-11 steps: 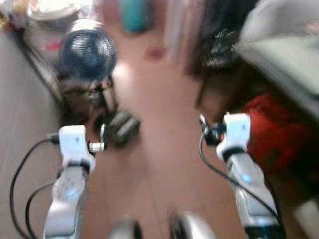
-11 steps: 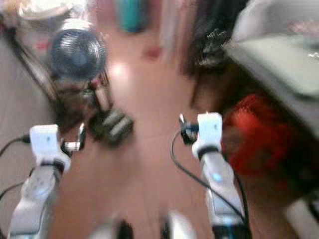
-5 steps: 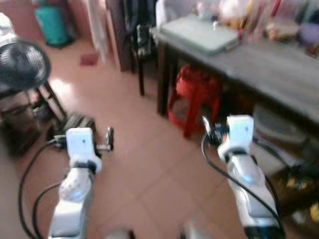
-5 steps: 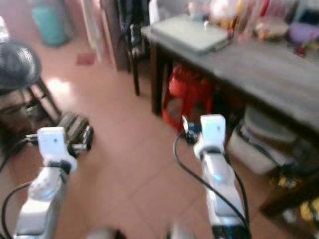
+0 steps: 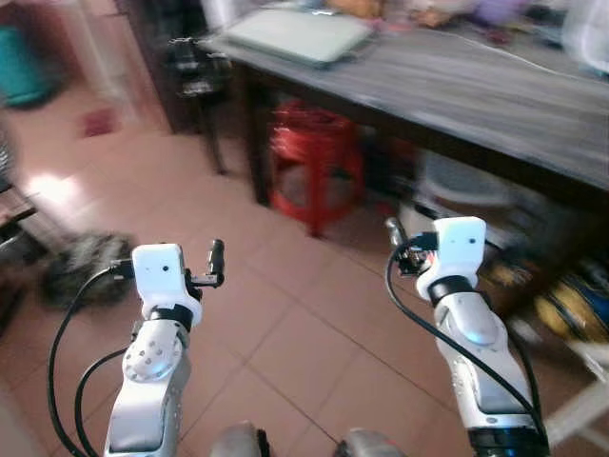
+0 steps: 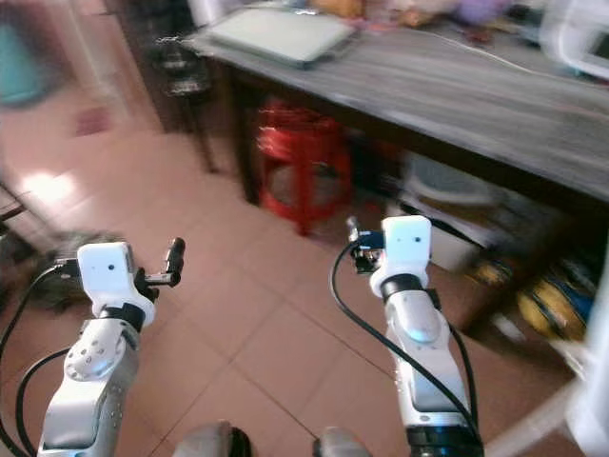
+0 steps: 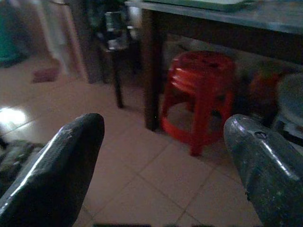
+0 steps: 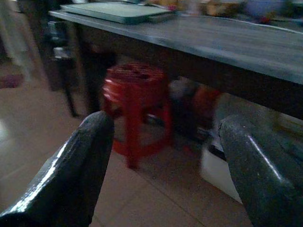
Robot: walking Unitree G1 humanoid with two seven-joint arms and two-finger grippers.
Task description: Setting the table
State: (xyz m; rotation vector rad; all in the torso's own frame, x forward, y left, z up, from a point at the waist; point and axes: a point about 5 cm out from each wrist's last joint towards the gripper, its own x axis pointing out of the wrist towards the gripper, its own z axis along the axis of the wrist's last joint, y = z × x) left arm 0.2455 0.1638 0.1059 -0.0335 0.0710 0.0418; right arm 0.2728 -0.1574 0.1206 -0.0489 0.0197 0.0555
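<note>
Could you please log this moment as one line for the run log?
phase: facing table | left pincer: open, empty | right pincer: open, empty | red stool: under table

No text, label or number can be read anywhere.

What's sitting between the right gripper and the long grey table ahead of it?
Bare tiled floor, then clutter and a white bin under the table, with the red stools further left; the head views show it. The open right gripper holds nothing.
</note>
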